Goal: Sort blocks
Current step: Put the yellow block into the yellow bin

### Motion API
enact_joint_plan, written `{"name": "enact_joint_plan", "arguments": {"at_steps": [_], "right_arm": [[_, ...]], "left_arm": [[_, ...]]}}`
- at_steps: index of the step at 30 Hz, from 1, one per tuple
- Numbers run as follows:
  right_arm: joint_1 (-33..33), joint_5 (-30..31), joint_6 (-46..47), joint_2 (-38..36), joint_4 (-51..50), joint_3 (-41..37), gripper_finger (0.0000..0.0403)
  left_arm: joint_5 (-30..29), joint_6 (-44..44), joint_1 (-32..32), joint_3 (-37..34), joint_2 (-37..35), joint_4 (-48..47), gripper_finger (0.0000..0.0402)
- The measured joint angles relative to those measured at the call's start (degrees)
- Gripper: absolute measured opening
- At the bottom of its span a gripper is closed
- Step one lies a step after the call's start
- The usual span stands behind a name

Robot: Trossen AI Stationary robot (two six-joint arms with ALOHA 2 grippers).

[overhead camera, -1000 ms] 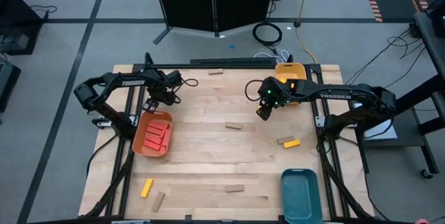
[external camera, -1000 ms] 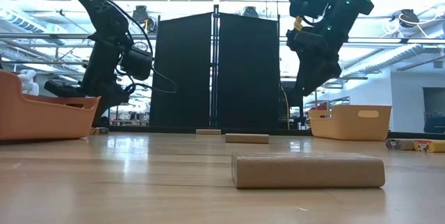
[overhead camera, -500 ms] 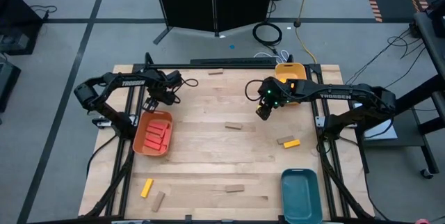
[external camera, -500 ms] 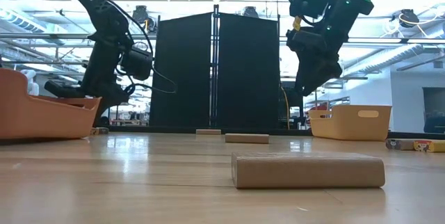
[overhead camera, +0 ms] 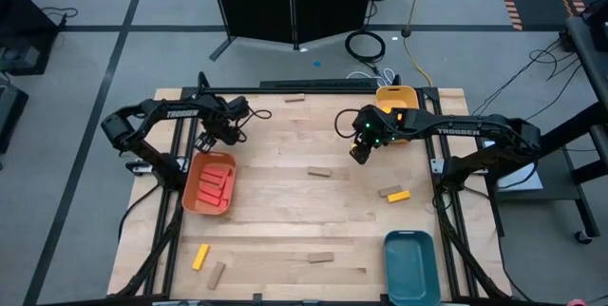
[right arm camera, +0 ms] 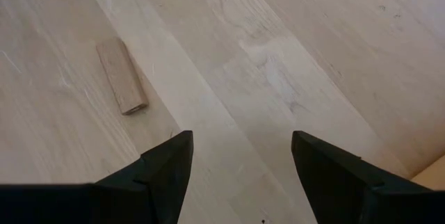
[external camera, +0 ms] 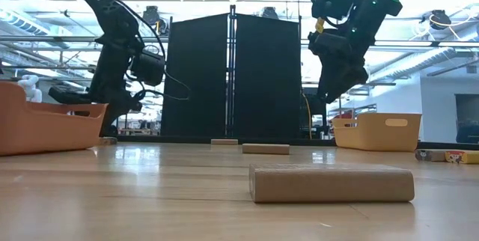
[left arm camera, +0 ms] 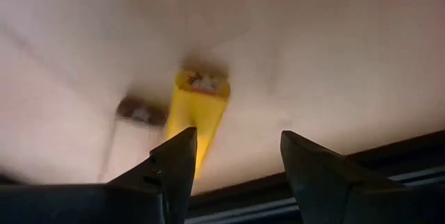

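No movement seen over last second; left gripper (overhead camera: 202,142) held spread above table just beyond orange tray (overhead camera: 187,195), right gripper (overhead camera: 358,154) spread, empty; blocks (overhead camera: 319,174) left unsorted

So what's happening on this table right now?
Two arms are partway through sorting blocks. The left gripper hovers open by the far end of the orange tray, which already holds red blocks. The right gripper is open and empty above bare table near the yellow tray. Tan blocks and yellow blocks lie loose on the table; the teal tray looks empty.
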Motion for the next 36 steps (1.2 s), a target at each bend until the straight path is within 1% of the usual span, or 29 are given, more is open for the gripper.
{"name": "enact_joint_plan", "arguments": {"at_steps": [1,3,13,18,21,23,26,30,36], "right_arm": [[0.0,0.0,0.0,0.0,0.0,0.0,0.0238],[0.0,0.0,-0.1,0.0,0.0,0.0,0.0238],[0.0,-0.1,-0.8,0.0,0.0,0.0,0.0238],[0.0,-1.9,-1.8,0.0,0.0,0.0,0.0238],[0.0,-2.1,-1.8,0.0,0.0,0.0,0.0238],[0.0,-2.9,-1.8,0.0,0.0,0.0,0.0238],[0.0,-3.1,-2.3,0.0,0.0,0.0,0.0238],[0.0,-3.1,-2.9,0.0,0.0,0.0,0.0238],[0.0,-3.1,-3.2,0.0,0.0,0.0,0.0238]], "left_arm": [[-1.4,-0.2,-0.2,0.1,0.0,0.5,0.0205],[-2.4,-0.3,-0.2,0.4,0.0,0.6,0.0205],[-3.2,-1.1,-0.2,0.5,-0.1,2.4,0.0205],[-3.2,-1.5,-0.1,0.7,-0.1,2.5,0.0205],[-3.1,-1.7,-0.3,1.3,-0.1,-0.1,0.0205],[-2.9,-1.9,-0.7,2.5,-0.3,-3.0,0.0205],[-2.5,-2.1,-0.7,4.4,-0.8,-4.7,0.0205],[-1.9,-3.6,0.8,6.4,-2.2,-1.8,0.0205],[-5.9,-5.4,3.3,6.4,-1.0,1.9,0.0205]]}}
